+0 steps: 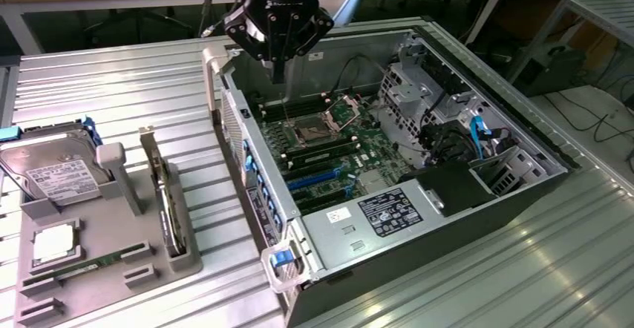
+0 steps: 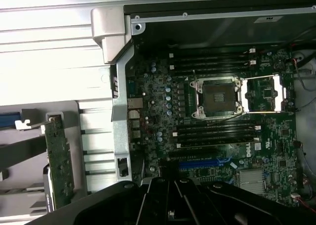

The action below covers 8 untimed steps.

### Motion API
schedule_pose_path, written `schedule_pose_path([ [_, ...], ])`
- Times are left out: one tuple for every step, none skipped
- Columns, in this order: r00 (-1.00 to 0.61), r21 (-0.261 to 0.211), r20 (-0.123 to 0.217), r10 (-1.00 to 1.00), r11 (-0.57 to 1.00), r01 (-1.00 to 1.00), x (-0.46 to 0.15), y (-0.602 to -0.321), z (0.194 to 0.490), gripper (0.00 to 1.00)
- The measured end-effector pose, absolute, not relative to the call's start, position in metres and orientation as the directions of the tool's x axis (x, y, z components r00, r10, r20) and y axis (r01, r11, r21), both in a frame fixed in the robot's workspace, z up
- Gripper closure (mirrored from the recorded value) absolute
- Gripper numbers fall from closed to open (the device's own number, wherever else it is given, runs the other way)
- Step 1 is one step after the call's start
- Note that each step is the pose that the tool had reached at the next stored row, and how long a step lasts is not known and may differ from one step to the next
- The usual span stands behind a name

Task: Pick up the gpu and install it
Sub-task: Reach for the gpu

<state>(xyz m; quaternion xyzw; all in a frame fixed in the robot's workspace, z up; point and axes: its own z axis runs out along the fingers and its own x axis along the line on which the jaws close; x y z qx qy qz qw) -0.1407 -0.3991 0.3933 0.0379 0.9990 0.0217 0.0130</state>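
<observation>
- We see the gripper with its jaws closed, fingers pressed together to a single point and nothing between them.
- It hangs pointing down above the far end of the open computer case, over the far edge of the motherboard.
- In the wrist view, the empty processor socket lies below the gripper, with its metal frame swung open beside it.
- Blue expansion slots sit nearer on the board, with no card in them.
- The gpu is outside the case, at the exterior view's left. It stands on its long edge in a slot of the grey holder tray, with its silver bracket at the far end.
- The gpu is well apart from the gripper and nothing touches it.
- The same tray holds a hard drive, propped up at its far-left end, and a green memory stick, standing on its long edge at its near end.
- Case and tray both rest on a ribbed metal table.
</observation>
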Motion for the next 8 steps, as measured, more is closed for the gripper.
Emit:
schedule_pose_path([
  [-0.997, 0.044, -0.024, 0.076, 0.996, 0.075, -0.1412, -0.3991, 0.3933, 0.89],
  [-0.997, 0.044, -0.024, 0.076, 0.996, 0.075, -0.1419, -0.3991, 0.3933, 0.89],
  [-0.997, 0.044, -0.024, 0.076, 0.996, 0.075, -0.1427, -0.3991, 0.3933, 0.89],
  [-0.997, 0.044, -0.024, 0.076, 0.996, 0.075, -0.1432, -0.3991, 0.3933, 0.89],
  [-0.997, 0.044, -0.024, 0.076, 0.996, 0.075, -0.1438, -0.3991, 0.3933, 0.89],
  [-0.997, 0.044, -0.024, 0.076, 0.996, 0.075, -0.1444, -0.3991, 0.3933, 0.89],
  [-0.997, 0.044, -0.024, 0.076, 0.996, 0.075, -0.1449, -0.3991, 0.3933, 0.89],
  [-0.997, 0.044, -0.024, 0.076, 0.996, 0.075, -0.1458, -0.3991, 0.3933, 0.89],
])
